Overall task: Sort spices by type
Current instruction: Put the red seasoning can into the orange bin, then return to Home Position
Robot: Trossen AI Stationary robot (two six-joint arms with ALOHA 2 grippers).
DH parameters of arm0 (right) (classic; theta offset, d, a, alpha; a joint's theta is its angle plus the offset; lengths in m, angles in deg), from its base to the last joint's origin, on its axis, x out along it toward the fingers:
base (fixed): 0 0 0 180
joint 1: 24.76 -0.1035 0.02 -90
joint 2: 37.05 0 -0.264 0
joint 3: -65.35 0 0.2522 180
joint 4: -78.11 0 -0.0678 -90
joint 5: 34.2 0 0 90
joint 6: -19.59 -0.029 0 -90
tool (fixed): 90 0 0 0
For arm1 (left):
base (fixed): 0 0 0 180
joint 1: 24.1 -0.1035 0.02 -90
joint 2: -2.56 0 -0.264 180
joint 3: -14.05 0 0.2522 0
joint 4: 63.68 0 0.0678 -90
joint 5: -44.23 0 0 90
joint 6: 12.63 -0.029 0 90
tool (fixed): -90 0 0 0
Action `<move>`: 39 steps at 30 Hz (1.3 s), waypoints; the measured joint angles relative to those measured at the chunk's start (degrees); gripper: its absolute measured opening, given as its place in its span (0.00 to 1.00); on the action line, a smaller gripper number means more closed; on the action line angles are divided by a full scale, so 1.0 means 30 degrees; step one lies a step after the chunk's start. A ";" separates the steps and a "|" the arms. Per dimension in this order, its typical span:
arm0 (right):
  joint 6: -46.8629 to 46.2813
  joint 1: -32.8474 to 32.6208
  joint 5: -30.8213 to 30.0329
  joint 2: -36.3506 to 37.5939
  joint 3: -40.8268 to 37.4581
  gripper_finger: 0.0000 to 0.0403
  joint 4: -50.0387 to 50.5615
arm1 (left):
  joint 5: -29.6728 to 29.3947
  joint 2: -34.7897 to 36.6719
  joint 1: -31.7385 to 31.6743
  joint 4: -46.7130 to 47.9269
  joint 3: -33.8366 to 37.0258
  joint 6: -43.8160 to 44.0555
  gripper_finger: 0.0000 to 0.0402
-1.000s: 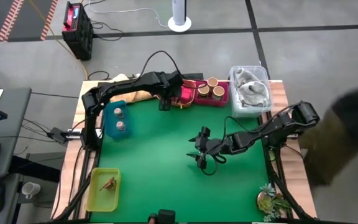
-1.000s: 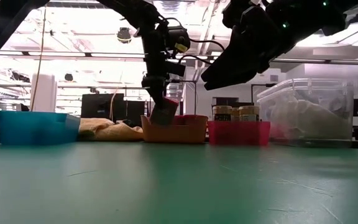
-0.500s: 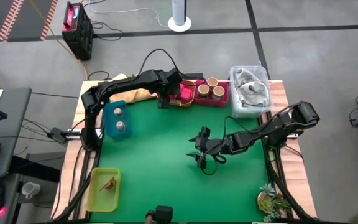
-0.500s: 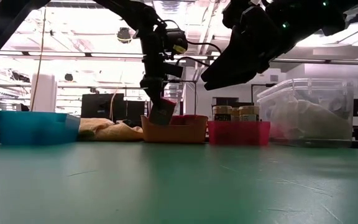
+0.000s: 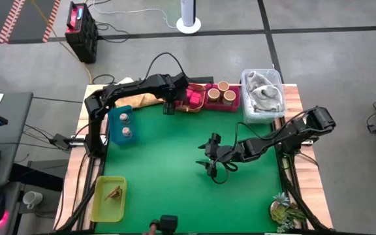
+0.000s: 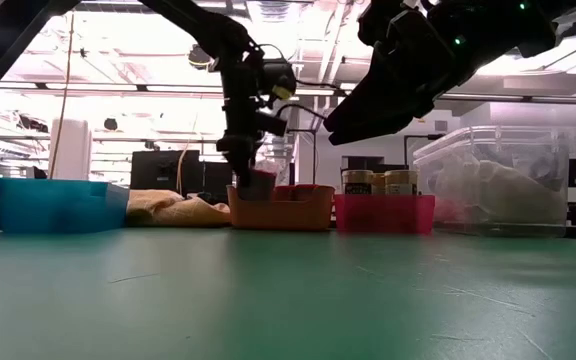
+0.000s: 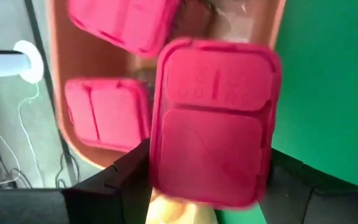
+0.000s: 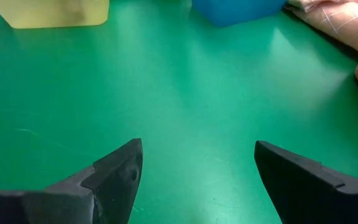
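Note:
My left gripper [image 5: 169,106] is shut on a pink-red cube box [image 7: 213,118] above the left end of the orange tray [image 6: 283,212] at the table's far edge. Two more pink-red boxes [image 7: 107,115] lie in that tray. Wooden round jars [image 5: 222,93] stand in the magenta tray [image 6: 383,213] beside it. Two small shakers [image 5: 125,125] stand in the teal tray [image 5: 120,137]. A brown twiggy piece [image 5: 115,192] lies in the yellow-green tray [image 5: 100,207]. My right gripper [image 5: 207,158] is open and empty above the middle of the green mat. My left gripper pinches the box between its two fingers [image 7: 120,183], on two opposite sides [image 7: 157,155]. The fingers come from above and point down. The box's lid faces the wrist camera. In the low view the box's lower part [image 6: 255,187] is behind the tray's wall; whether it rests there cannot be told.
A clear plastic bin [image 5: 263,98] with crumpled cloth stands at the far right corner. A pale yellow cloth [image 5: 143,100] lies at the far edge, left of the orange tray. A small plant [image 5: 284,210] sits at the near right corner. Open green mat [image 5: 168,176] lies between the trays.
My left gripper has gone down and a little toward the table's left edge with the pink-red box. The box now sits lower, partly behind the orange tray's wall. The gripper has stayed shut on it.

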 joint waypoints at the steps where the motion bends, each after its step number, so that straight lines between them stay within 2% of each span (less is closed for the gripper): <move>1: 0.0000 0.0000 0.0000 0.0000 0.0000 0.83 0.0000 | -0.0031 0.0000 0.0000 0.0016 0.0209 -0.0007 0.59; 11: 0.0007 0.0009 0.0000 0.0000 0.0000 0.83 0.0000 | -0.0343 0.0000 0.0015 0.0382 0.0178 0.0408 0.73; 19: 0.0007 0.0014 0.0000 0.0000 0.0000 0.83 0.0059 | -0.2337 0.0102 0.0374 0.1435 -0.1443 0.0390 0.73; 22: 0.0073 0.0193 -0.0182 0.0047 -0.0018 0.83 0.0883 | -0.1588 0.0600 0.0556 0.2390 -0.2442 0.1378 0.71; 24: 0.0054 0.0455 -0.0328 0.0359 -0.0521 0.82 0.0769 | -0.0254 0.1230 0.0708 0.2782 -0.2613 0.2353 0.70; 26: -0.0188 0.0791 -0.0453 0.0919 -0.1337 0.81 0.0253 | 0.1868 0.1921 0.0818 0.3094 -0.2483 0.3316 0.67; 29: -0.0510 0.1216 -0.0517 0.2418 -0.3098 0.79 -0.0904 | 0.3925 0.3100 0.1198 0.3051 -0.1525 0.4423 0.62; 35: -0.0981 0.1386 -0.1318 0.6344 -0.6117 0.78 -0.2541 | 0.4077 0.6120 0.2498 0.2188 0.2335 0.5285 0.52; 39: -0.0851 0.1408 -0.1851 0.8441 -0.7788 0.78 -0.3722 | 0.4354 0.8964 0.3096 -0.0285 0.6078 0.5867 0.48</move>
